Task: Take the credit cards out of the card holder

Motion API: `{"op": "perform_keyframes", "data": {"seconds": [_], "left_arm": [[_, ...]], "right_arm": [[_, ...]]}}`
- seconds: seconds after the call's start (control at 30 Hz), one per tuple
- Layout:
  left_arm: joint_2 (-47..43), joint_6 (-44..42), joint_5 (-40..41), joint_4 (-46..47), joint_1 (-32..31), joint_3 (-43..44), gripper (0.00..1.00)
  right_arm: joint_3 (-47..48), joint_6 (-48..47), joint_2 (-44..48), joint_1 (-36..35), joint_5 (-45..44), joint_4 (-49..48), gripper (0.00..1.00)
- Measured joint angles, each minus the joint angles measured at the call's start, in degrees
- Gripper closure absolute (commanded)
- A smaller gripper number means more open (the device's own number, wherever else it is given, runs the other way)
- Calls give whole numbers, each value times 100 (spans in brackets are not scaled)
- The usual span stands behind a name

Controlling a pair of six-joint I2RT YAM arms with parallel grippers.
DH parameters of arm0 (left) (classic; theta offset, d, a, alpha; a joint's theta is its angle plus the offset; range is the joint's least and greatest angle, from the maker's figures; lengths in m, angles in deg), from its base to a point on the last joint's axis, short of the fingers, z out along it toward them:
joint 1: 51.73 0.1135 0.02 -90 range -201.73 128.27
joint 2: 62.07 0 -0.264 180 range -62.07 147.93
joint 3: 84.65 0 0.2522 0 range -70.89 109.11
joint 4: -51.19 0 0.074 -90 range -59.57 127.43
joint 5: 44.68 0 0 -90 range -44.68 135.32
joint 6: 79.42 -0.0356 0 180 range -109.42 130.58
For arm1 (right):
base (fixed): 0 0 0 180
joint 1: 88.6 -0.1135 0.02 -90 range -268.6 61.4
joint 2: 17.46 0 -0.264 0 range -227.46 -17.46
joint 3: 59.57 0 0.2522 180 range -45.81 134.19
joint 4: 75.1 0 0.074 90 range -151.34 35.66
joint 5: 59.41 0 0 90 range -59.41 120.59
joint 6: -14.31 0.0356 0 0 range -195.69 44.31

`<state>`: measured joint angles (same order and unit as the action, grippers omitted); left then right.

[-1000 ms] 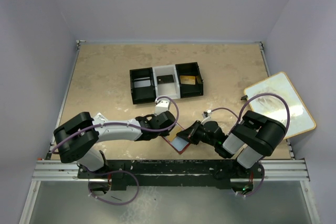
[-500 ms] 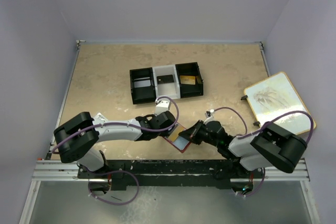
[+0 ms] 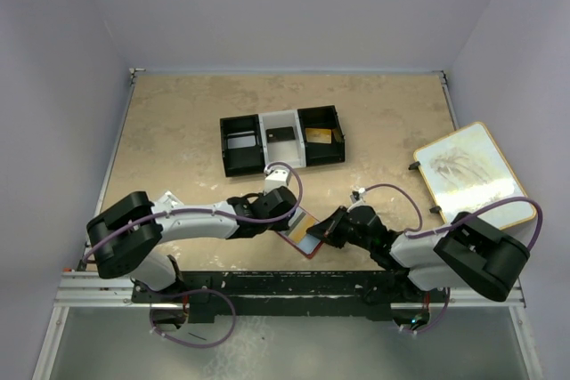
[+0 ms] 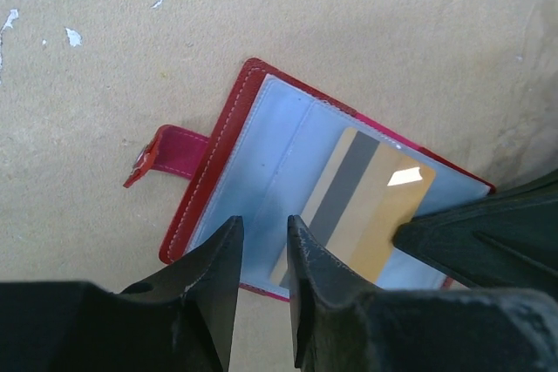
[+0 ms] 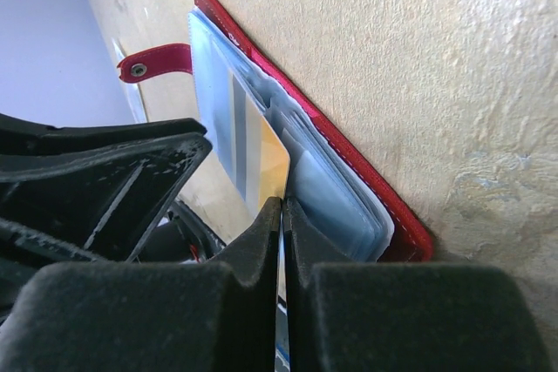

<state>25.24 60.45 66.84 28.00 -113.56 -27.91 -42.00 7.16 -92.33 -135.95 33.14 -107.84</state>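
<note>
Now right tool (image 5: 281,208) pinching credit card (image 5: 252,151), left tool (image 4: 264,231) ajar, perhaps touching card holder (image 4: 268,141)

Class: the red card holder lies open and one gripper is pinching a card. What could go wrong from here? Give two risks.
1. The right gripper pinches the credit card only at its edge, so it may slip free.
2. The left gripper sits over the card holder, jaws slightly apart. Whether it presses down is unclear, so the holder may drag along.
</note>
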Motion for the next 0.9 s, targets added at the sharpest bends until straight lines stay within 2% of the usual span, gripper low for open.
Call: {"op": "perform_keyframes", "data": {"seconds": [0.27,0.57,0.9], "left_arm": [[-345,-4,-374,459,0,-2,71],[131,7,-442,503,0,-83,78],[219,-4,-90,251,-20,20,83]], "right_arm": [[0,17,-7,0,-7,2,96],[0,35,-7,0,-9,-4,93],[9,59,-63,0,-9,-96,82]]}}
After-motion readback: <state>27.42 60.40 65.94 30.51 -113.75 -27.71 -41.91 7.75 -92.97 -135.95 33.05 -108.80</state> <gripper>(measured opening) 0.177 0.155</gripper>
